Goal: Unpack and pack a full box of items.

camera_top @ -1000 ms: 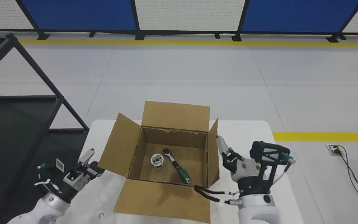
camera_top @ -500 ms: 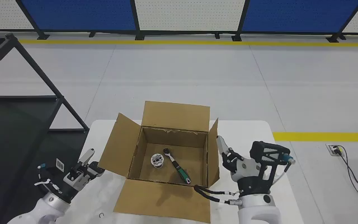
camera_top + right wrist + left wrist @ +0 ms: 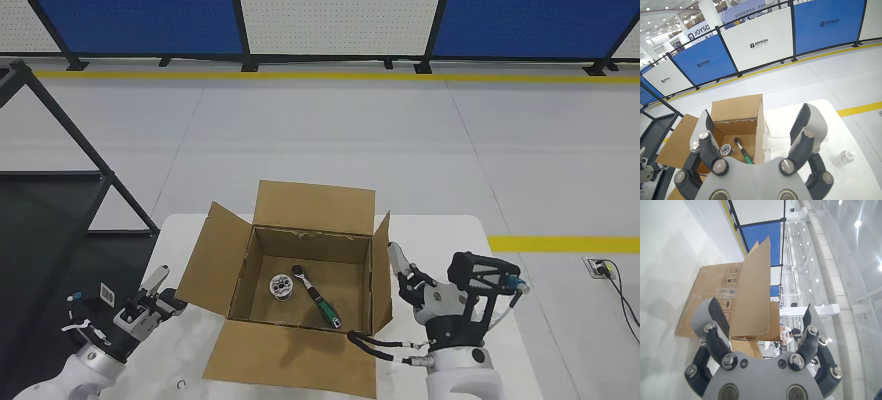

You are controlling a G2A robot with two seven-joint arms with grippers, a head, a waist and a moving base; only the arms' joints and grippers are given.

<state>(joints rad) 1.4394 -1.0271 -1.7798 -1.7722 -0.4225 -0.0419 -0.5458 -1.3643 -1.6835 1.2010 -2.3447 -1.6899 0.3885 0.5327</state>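
Note:
An open cardboard box [image 3: 315, 205] stands in the middle of the white table [image 3: 440, 235] with its flaps spread out. Inside lie a ratchet wrench with a green handle [image 3: 318, 297] and a round silver part [image 3: 282, 287]; the right wrist view shows the wrench [image 3: 743, 149] and the part [image 3: 725, 149] on the box [image 3: 734, 108] floor. A small clear bottle with a white cap [image 3: 844, 158] stands on the table right of the box. My left gripper [image 3: 168, 288] is open beside the left flap [image 3: 753, 285], holding nothing. My right gripper [image 3: 400, 268] is open by the box's right wall, also holding nothing.
A black metal frame [image 3: 60, 150] stands off the table's left side. Blue and white fence panels [image 3: 340, 25] line the far floor. Bare table surface [image 3: 810, 117] lies to the right of the box.

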